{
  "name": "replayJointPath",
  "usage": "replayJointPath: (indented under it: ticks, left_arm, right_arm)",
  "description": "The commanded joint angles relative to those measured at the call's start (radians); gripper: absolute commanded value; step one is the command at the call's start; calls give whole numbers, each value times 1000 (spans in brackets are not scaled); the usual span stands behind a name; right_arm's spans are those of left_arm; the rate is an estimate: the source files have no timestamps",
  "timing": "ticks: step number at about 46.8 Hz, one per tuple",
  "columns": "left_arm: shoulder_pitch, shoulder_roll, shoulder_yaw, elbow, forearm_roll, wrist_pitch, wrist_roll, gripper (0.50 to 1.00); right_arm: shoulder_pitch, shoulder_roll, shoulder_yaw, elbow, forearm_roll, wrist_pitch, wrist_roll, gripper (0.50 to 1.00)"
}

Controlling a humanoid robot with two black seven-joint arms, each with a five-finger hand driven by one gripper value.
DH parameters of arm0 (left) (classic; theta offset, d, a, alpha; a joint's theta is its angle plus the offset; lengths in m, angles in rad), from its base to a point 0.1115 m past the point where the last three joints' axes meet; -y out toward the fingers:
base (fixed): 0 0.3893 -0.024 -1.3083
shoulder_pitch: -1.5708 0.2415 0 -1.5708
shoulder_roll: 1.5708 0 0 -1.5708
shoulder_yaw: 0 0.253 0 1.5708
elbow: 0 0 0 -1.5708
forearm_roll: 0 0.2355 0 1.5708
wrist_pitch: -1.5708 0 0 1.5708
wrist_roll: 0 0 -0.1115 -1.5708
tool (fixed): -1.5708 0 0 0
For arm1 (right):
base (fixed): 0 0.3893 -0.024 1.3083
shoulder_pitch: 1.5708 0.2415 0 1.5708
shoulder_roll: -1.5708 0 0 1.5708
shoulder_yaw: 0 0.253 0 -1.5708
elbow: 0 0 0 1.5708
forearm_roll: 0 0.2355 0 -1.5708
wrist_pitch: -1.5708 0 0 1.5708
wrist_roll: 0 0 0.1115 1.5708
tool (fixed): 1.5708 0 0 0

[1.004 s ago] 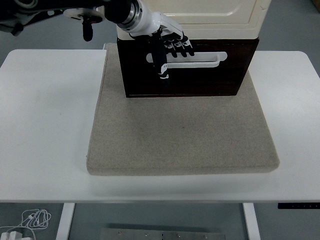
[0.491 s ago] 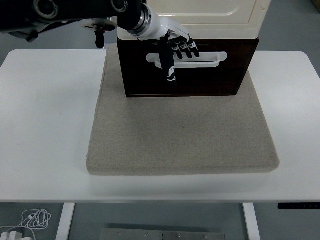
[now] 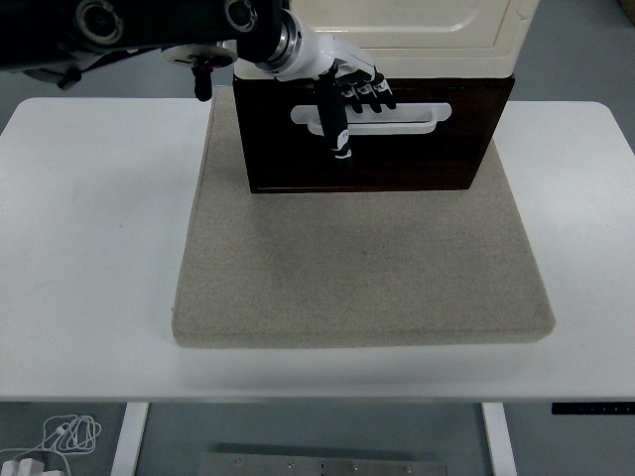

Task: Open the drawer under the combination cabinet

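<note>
A dark brown drawer forms the bottom of the cream cabinet, its front flush with the cabinet. It has a white bar handle across its front. My left hand reaches in from the upper left and sits on the handle's left half. Its four fingers curl over the handle's top bar, and the thumb points straight down across the front of the handle. The fingertips are visible. The right arm does not show.
The cabinet stands at the back of a beige felt mat on the white table. The black left arm crosses the top left corner. Cables lie on the floor at the bottom left.
My left hand has shifted right along the handle and its thumb now hangs lower across the bar. The drawer has not moved.
</note>
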Motion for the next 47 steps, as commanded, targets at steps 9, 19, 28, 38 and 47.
replayJointPath:
  ticks: [9,19,28,38,47]
  left_arm:
    - [2,-11,-1,0,0,10,0,992]
    - [20,-23,-1,0,1,21,1,990]
    - [22,-25,-4,0,1,37,1,990]
    - [31,-27,-4,0,1,39,1,990]
    - [34,-27,-4,0,1,40,0,988]
  right_arm:
    - [0,0,0,0,1,0,0,928]
    - [0,0,0,0,0,0,0,928]
    - [0,0,0,0,0,0,0,928]
    - [0,0,0,0,0,0,0,928]
    - [0,0,0,0,0,0,0,928]
